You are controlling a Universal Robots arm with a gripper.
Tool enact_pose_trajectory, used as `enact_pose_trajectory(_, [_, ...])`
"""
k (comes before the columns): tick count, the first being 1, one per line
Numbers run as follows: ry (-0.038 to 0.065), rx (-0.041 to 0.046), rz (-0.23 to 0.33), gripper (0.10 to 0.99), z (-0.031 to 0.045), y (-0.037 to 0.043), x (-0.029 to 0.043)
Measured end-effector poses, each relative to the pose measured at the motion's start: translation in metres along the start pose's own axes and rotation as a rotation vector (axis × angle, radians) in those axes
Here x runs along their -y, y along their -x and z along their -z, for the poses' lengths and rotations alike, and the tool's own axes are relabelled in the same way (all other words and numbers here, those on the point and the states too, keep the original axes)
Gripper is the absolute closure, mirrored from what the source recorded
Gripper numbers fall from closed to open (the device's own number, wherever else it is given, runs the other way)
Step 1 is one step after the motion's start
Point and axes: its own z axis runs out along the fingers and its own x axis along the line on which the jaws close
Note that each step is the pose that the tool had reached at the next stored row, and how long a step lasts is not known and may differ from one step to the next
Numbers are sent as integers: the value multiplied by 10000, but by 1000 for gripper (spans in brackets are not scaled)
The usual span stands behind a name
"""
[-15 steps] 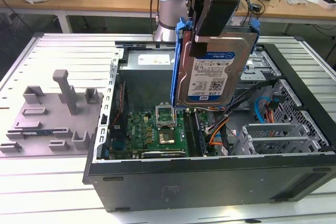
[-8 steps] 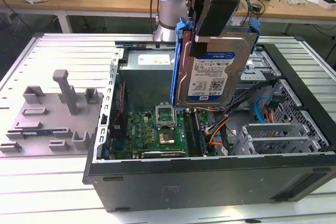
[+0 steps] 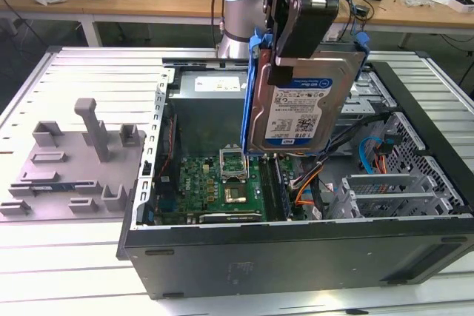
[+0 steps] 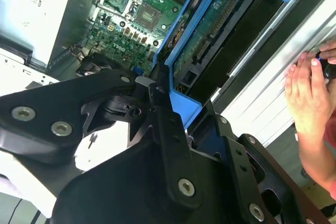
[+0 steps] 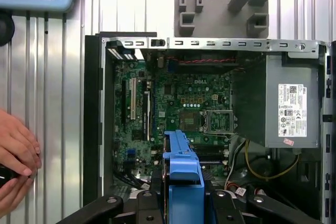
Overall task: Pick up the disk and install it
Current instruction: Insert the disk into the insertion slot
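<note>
Disk [image 3: 300, 109] hangs clamped in tool [image 3: 291, 61], long axis near vertical.

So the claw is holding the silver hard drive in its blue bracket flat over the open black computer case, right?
Not flat. In the exterior view the claw grips the silver rectangular hard drive in its blue plastic bracket upright on edge, label facing the camera, over the open black metal computer case.

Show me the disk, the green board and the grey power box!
disk [image 3: 300, 109], exterior view, on its white label.
green board [image 3: 211, 183], exterior view, on its middle.
grey power box [image 5: 291, 69], first wrist view, on its bare metal.
</note>
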Motion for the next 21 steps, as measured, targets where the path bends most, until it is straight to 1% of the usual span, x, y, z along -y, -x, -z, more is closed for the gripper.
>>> enact_pose_trajectory(2, [0,46,-68,718,-5,-17,0])
enact_pose_trajectory(5, [0,144,-170,718,-12,-42,1])
enact_pose_trajectory(6, [0,196,-203,718,-16,-52,1])
enact_pose_trajectory(8, [0,247,-237,718,-20,-62,0])
enact_pose_trajectory(20, [0,254,-235,718,-20,-62,3])
enact_pose_trajectory(21, [0,254,-232,718,-20,-63,12])
